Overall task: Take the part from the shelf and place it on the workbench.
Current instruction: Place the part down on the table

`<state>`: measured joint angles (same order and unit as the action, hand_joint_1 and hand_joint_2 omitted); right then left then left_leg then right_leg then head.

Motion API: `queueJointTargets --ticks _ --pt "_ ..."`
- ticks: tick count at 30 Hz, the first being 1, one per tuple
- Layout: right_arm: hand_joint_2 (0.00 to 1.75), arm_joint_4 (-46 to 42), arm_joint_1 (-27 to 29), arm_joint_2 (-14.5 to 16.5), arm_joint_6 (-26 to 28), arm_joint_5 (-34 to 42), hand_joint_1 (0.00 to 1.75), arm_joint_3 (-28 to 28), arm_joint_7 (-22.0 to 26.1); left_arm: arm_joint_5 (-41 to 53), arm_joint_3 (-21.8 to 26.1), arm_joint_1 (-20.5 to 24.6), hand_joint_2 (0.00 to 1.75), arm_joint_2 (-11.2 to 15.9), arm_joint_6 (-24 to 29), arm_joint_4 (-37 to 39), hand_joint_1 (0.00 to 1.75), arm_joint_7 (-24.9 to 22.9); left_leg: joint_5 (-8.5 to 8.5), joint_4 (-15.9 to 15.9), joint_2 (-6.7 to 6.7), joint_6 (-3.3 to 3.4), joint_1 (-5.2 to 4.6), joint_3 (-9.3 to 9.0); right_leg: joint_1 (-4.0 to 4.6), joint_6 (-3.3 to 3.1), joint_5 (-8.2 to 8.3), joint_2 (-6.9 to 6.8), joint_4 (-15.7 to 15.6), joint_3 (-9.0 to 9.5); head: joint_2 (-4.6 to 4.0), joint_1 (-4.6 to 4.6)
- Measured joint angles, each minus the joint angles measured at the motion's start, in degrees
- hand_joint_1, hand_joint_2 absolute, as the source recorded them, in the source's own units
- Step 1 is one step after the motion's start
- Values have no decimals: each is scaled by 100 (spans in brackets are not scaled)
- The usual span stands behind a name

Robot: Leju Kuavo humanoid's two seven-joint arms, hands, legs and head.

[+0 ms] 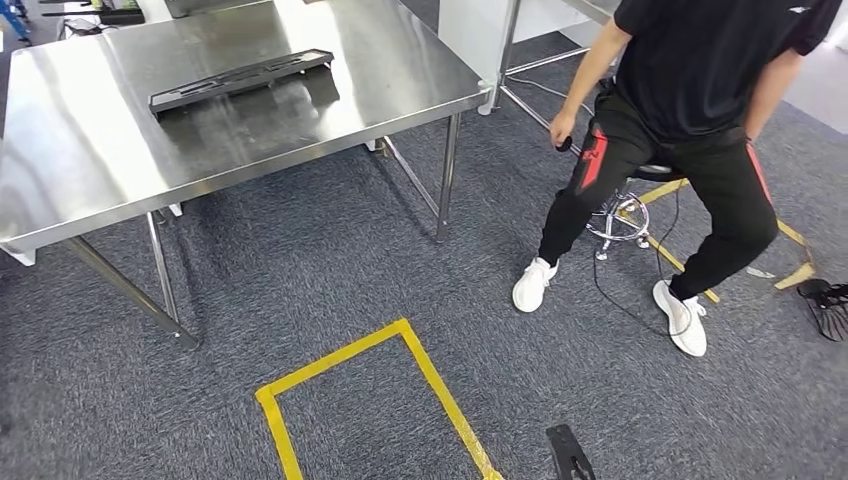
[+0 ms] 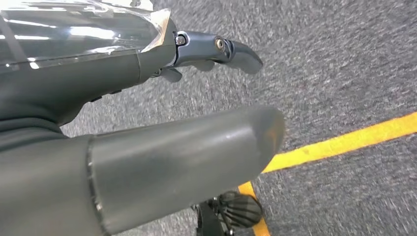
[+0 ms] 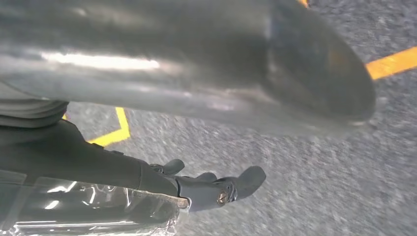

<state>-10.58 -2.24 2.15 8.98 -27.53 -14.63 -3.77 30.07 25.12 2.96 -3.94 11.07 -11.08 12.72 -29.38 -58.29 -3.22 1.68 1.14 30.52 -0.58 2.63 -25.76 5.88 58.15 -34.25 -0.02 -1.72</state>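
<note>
Both robot hands hanging over carpet, left robot hand [image 2: 162,98] and right robot hand [image 3: 196,147] released, holding nothing.

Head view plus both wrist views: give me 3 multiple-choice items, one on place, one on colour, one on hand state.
1. Where is the long dark part?
A. On the steel table
B. On the carpet
C. In the person's hand

2. What colour is the floor tape?
A. White
B. Yellow
C. Red

3. What is the left hand holding?
A. The dark part
B. A cable
C. Nothing

Answers:
1 A, the part lies flat on the tabletop.
2 B, yellow lines cross the grey carpet.
3 C, the left wrist view shows thumb and fingers apart over the carpet, nothing between them. The right hand looks empty too.
</note>
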Motion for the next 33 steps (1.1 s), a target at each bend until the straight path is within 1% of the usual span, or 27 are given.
queueJointTargets --ticks 1,3,5,6,7,8,9,10,11,12,14,15,17,18,19,20,21,22,23,24,26,27,28,29,30,31,33 --pt "0 3 4 2 0 -5 0 2 -7 -3 10 1 0 -4 5 -1 0 0 32 27 81 45 7 6 6 11 -70 -102 139 -92 -1 -14" --pt "0 7 -12 1 -1 -9 0 4 -14 -5 29 -7 0 -7 13 0 0 1 68 54 257 96 2 29 7 -10 -369 -386 765 -398 -1 -42" --pt "0 9 -24 -8 -5 -11 0 5 -20 6 45 -20 0 -10 16 1 0 2 78 52 433 104 -5 57 -18 -1 -643 -508 1468 -693 -1 -57" --pt "0 12 -17 -10 -8 -11 0 5 -28 22 50 -21 0 -14 15 2 0 2 81 51 515 100 -2 64 -37 33 -676 -532 1590 -715 -1 -57" --pt "0 15 -9 -13 -10 -11 0 4 -39 40 52 -18 0 -17 13 2 0 2 84 51 588 92 5 65 -57 85 -620 -560 1461 -608 -1 -58" --pt "0 19 -4 -18 -11 -10 0 4 -54 60 52 -13 0 -21 9 2 0 1 85 51 657 77 14 61 -76 145 -499 -615 1109 -386 0 -58" --pt "0 20 -4 -21 -11 -10 0 3 -66 79 52 -6 0 -23 3 2 0 0 85 50 722 55 16 53 -90 192 -372 -729 643 -110 0 -58" --pt "0 20 -12 -23 -11 -9 0 3 -80 91 52 -1 0 -22 -4 2 0 -2 81 50 776 21 8 45 -80 208 -269 -850 248 128 0 -58" --pt "0 21 -21 -24 -11 -8 0 3 -90 104 51 5 0 -21 -11 1 0 -5 79 50 825 -20 -4 37 -63 188 -206 -930 -13 276 0 -55" --pt "0 21 -23 -24 -11 -8 0 2 -99 112 51 11 0 -19 -15 1 0 -9 78 50 870 -59 -20 29 -41 148 -187 -968 -119 322 -1 -52" --pt "0 25 -9 -27 -15 -8 0 1 -120 122 51 21 0 -24 -21 -1 0 -21 78 70 958 -134 -21 5 -15 57 -165 -863 -116 280 -1 -45" --pt "0 28 2 -26 -18 -10 0 1 -131 129 51 28 0 -25 -26 -1 0 -29 47 52 928 -168 -5 2 -40 19 -150 -805 -126 274 -1 -41" --pt "0 32 6 -17 -26 -19 0 1 -143 146 50 30 0 -30 -37 1 0 -41 -196 -252 679 -205 24 117 -89 -87 -111 -691 -150 288 -1 -26" --pt "0 33 1 -13 -29 -23 0 1 -145 152 49 24 0 -29 -39 2 0 -48 -402 -589 506 -206 33 262 -99 -133 -96 -632 -153 275 -1 -17" --pt "0 33 -5 -10 -32 -26 0 1 -145 156 48 10 0 -29 -41 3 0 -54 -605 -979 391 -199 32 437 -82 -168 -87 -571 -151 263 -1 -14" --pt "0 33 -6 -10 -37 -31 0 1 -145 158 48 -6 0 -28 -42 4 0 -62 -745 -1322 333 -194 31 596 -62 -185 -82 -501 -149 253 -1 -12" --pt "0 33 -1 -10 -43 -43 0 1 -146 156 49 -19 0 -27 -39 5 0 -73 -775 -1507 311 -190 30 687 -46 -191 -79 -427 -145 248 -1 -12" --pt "0 33 8 -9 -51 -61 0 1 -146 147 49 -24 0 -26 -33 5 0 -85 -692 -1487 302 -183 31 683 -36 -190 -79 -352 -136 246 -1 -12" --pt "0 34 14 -7 -57 -86 0 1 -148 136 50 -25 0 -26 -23 6 0 -98 -519 -1269 285 -173 33 582 -31 -188 -80 -275 -121 247 -1 -12" --pt "0 34 17 -3 -60 -109 0 2 -149 124 51 -24 0 -26 -13 6 0 -111 -306 -913 201 -160 43 416 -31 -185 -82 -201 -96 240 -1 -12" --pt "0 35 3 5 -61 -138 0 3 -150 103 53 -25 0 -27 3 9 0 -131 -59 -304 -89 -143 67 146 -9 -148 -90 -62 -21 182 0 -15" --pt "0 35 -3 6 -61 -143 0 3 -151 97 54 -28 0 -29 7 11 0 -141 -28 -160 -194 -134 66 94 -6 -117 -86 2 7 137 0 -17" --pt "0 35 -4 5 -61 -151 0 4 -151 89 55 -31 0 -32 12 14 0 -151 -45 -132 -216 -118 50 96 -11 -73 -73 66 16 95 0 -19" --pt "0 36 4 5 -61 -163 0 4 -157 82 56 -31 0 -39 21 16 0 -160 -29 -122 -143 -88 34 102 -26 -30 -49 136 5 57 0 -21" --pt "0 36 19 5 -61 -183 0 7 -172 73 58 -27 0 -47 37 16 0 -169 -5 -94 -67 -47 29 95 -37 9 -42 121 14 23 -1 -20" --pt "0 37 31 9 -61 -207 0 10 -194 63 62 -23 0 -54 55 17 0 -173 19 -62 9 -2 31 84 -32 36 -70 17 79 -30 -1 -29" --pt "0 37 19 14 -60 -258 0 16 -238 49 76 -25 0 -62 82 17 0 -178 53 -13 187 58 39 67 -15 40 -288 -322 548 -276 -1 -59"
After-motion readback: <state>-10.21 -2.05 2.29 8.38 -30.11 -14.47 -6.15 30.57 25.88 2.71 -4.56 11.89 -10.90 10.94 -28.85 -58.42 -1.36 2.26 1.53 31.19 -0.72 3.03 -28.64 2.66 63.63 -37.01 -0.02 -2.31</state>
